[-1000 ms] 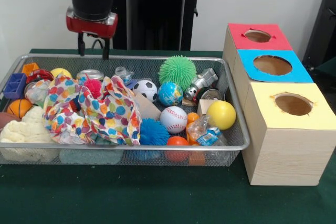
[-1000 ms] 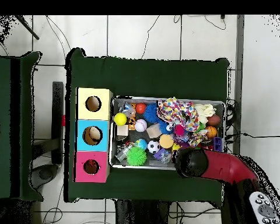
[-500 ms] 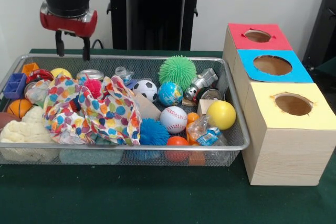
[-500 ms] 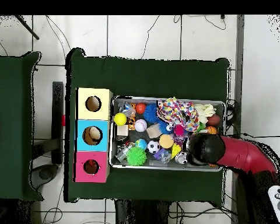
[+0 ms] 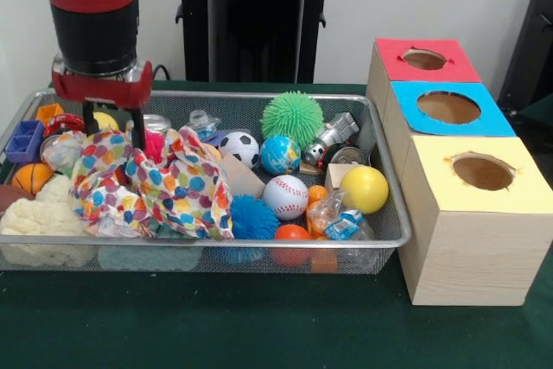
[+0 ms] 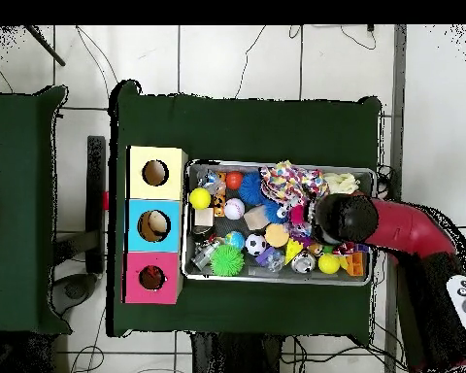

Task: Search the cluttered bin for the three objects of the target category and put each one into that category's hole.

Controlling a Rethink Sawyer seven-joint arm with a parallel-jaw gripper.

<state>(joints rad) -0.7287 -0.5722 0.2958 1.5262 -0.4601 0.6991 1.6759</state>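
The robot's hand hangs low over one end of the wire bin, with its two fingers apart and nothing between them, right by the spotty cloth. The cloth is big and floppy and covers part of the pile, so if the fingers close here they could snag it and drag it up, and small toys might roll or spill over the rim. I think that is the main thing that could go wrong. The fingers could also bump the silver can just behind the cloth. The bin is packed full: a green spiky ball, a soccer ball, a globe ball, a baseball, a yellow ball, a blue spiky ball, an orange ball and a fluffy cream cloth. I cannot tell which kind of toy is wanted. Beside the bin on the green table stand three wooden boxes, a red box, a blue box and a yellow box, each with a round hole on top. From the overhead view the blue one seems to hold something pale.
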